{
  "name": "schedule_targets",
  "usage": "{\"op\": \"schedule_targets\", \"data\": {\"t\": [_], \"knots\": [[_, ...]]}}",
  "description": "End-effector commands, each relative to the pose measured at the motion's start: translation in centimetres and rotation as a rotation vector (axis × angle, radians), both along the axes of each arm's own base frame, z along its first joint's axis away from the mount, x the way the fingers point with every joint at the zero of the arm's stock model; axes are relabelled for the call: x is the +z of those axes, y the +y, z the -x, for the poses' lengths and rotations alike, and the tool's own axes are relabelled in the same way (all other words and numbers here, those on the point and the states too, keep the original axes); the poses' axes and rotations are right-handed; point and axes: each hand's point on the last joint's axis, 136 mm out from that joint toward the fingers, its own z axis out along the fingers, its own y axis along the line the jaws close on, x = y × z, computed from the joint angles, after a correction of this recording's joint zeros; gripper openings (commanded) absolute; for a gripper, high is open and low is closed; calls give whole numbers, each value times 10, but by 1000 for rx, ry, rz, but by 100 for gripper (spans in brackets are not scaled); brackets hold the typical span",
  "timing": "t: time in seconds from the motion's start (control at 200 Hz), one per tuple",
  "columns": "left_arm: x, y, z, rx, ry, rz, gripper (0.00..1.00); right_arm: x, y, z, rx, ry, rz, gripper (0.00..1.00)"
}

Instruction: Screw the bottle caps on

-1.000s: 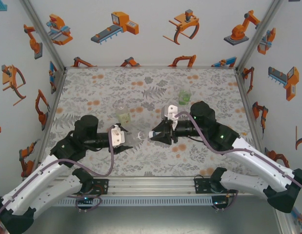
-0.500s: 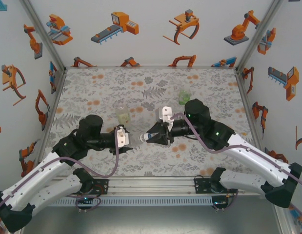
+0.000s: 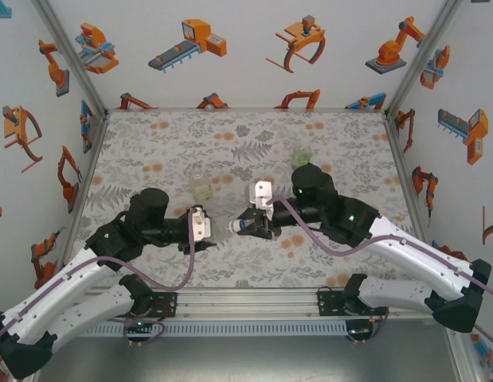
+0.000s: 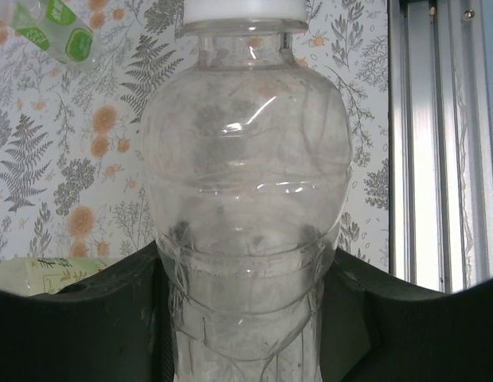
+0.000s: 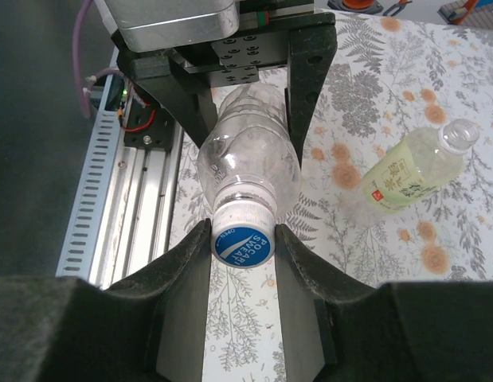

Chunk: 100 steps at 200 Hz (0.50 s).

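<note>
Right end effector [image 5: 242,235] pinching blue-topped cap [image 5: 243,245], left end effector [image 5: 250,143] holding colourless bottle [image 5: 248,177], yellowish bottle [image 5: 409,171] nearby

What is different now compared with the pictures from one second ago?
The right hand moved left toward the left hand, which shifted slightly right; the gap closed, and the right hand now pinches the cap on the colourless bottle held by the left hand. The yellowish bottle and green bottle stayed in place.

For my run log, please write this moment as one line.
left gripper: shut on colourless bottle | right gripper: shut on its cap | yellowish bottle, green bottle: on table
</note>
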Motion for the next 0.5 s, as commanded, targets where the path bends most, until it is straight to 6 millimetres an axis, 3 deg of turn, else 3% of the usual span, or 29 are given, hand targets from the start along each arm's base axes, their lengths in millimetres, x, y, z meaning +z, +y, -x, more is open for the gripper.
{"op": "schedule_targets", "data": {"t": [0.0,0.295,0.496], "knots": [[25,-3,5,-34,-44,68,0,4,-1,-5,-30,-52,19,0],[29,-9,5,-42,4,66,0,4,4,5,29,-68,17,0],[26,-7,-1,-13,-17,57,0,3,8,-17,-173,197,-1,0]]}}
